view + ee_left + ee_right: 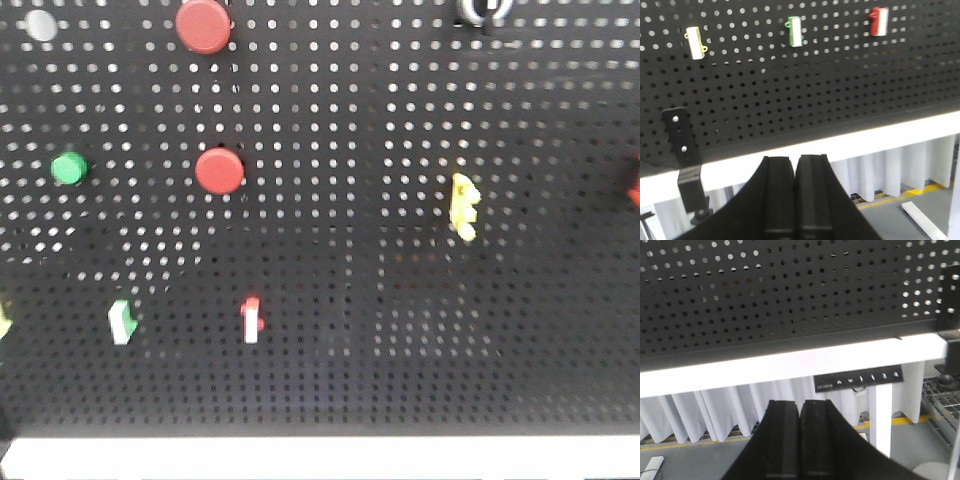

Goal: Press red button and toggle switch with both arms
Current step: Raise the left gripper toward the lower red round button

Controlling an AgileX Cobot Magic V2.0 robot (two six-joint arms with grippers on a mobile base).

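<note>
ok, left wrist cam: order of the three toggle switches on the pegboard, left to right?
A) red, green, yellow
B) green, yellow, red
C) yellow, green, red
C: in the left wrist view the yellow toggle switch is leftmost, the green toggle switch is in the middle and the red toggle switch is rightmost on the black pegboard.
</note>
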